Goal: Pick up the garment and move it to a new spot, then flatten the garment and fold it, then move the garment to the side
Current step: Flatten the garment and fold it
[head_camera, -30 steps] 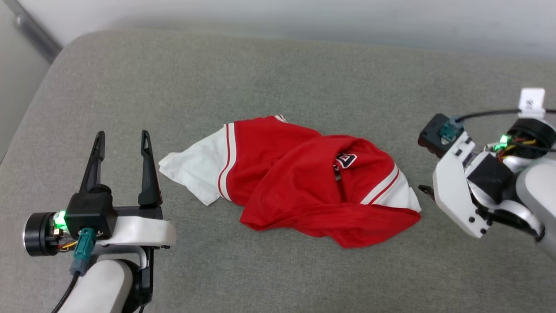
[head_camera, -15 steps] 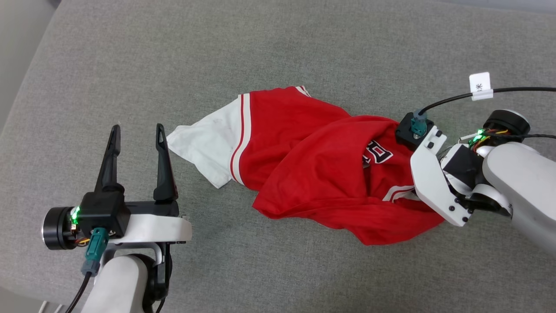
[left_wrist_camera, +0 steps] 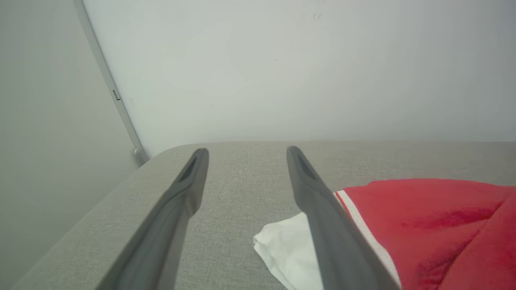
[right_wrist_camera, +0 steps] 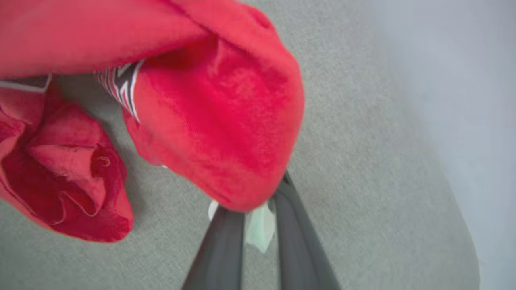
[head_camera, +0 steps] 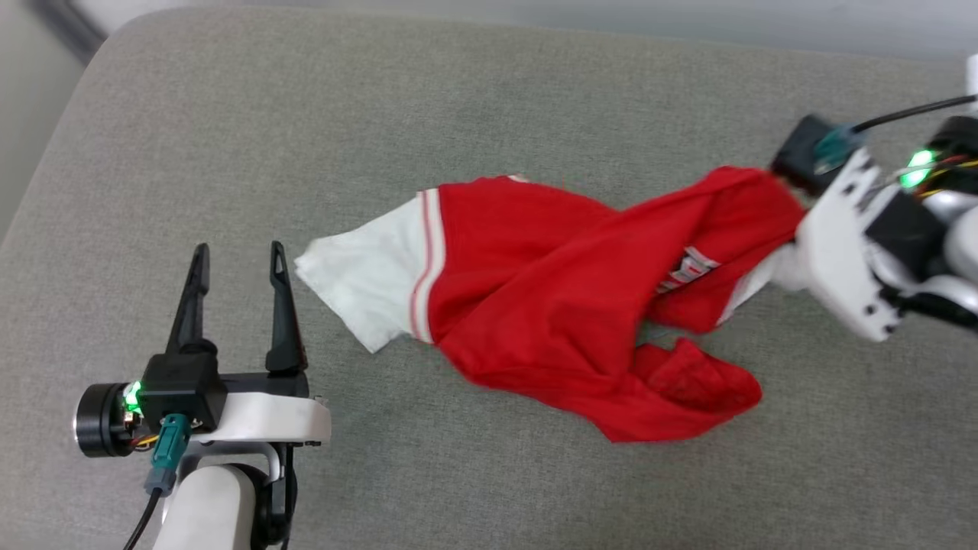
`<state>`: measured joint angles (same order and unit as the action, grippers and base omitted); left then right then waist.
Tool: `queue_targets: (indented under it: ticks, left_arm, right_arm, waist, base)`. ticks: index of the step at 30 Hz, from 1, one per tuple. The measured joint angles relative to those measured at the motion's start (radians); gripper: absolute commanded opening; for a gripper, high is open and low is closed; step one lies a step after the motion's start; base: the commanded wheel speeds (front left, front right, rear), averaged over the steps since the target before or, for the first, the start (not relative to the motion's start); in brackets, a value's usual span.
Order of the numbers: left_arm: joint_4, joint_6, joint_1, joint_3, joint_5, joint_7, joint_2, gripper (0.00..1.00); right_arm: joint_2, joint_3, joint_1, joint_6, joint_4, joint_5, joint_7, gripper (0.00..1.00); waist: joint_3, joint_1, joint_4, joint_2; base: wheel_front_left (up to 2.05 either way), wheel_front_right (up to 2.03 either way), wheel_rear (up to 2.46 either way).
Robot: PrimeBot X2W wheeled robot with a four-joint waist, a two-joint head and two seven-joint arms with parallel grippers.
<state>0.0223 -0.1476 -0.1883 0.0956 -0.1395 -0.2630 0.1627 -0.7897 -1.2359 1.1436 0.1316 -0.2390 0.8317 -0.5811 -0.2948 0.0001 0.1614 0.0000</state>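
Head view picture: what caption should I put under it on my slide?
Right gripper lifts one end of the red garment off the gray cushion; open left gripper hovers nearby.

Garment [head_camera: 535, 290] end newly in right tool [right_wrist_camera: 259, 211]

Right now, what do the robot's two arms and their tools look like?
Both pale arms carry a white bracket, black wrist block, green light and teal plug on a black cable. The left tool and right tool each have two long dark fingers.
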Motion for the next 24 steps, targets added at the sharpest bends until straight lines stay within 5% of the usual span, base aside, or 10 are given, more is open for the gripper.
queue_targets:
  ticks: [8,13,19,20,21,22,24]
  left_arm:
    - [-0.003,0.044,-0.002,-0.021,0.028,0.000,-0.035,1.00]
    - [0.003,0.069,-0.022,-0.029,0.041,0.000,-0.052,1.00]
    - [0.024,0.086,-0.027,-0.043,0.053,0.000,-0.067,1.00]
    - [0.029,0.086,-0.027,-0.047,0.058,0.000,-0.069,1.00]
    - [0.034,0.087,-0.026,-0.051,0.058,0.000,-0.070,1.00]
    - [0.039,0.090,-0.023,-0.054,0.061,0.000,-0.070,1.00]
    - [0.046,0.094,-0.017,-0.058,0.067,0.000,-0.071,1.00]
  right_arm:
    - [-0.149,0.064,0.022,0.000,-0.049,0.064,-0.084,0.00]
    - [-0.142,0.071,-0.077,0.000,-0.192,0.084,-0.132,0.00]
    - [-0.090,0.119,-0.164,-0.001,-0.303,0.113,-0.052,0.00]
    - [-0.084,0.130,-0.170,-0.001,-0.309,0.120,-0.028,0.08]
    - [-0.080,0.140,-0.177,-0.001,-0.314,0.120,-0.001,0.76]
    - [-0.078,0.148,-0.183,-0.001,-0.315,0.110,0.032,1.00]
    - [-0.076,0.167,-0.186,0.000,-0.297,0.094,0.095,1.00]
  waist:
    - [-0.035,0.0000,-0.003,0.0000]
    - [-0.072,0.0000,0.007,0.0000]
    - [-0.075,0.0000,0.011,0.0000]
    - [-0.069,0.0000,0.008,0.0000]
    - [-0.062,0.0000,0.006,0.0000]
    - [-0.053,0.0000,0.003,0.0000]
    - [-0.033,0.0001,-0.002,0.0000]
  base:
    - [0.00,0.00,0.00]
    - [0.00,0.00,0.00]
    - [0.00,0.00,0.00]
    - [0.00,0.00,0.00]
    - [0.00,0.00,0.00]
    - [0.00,0.00,0.00]
    - [0.00,0.00,0.00]
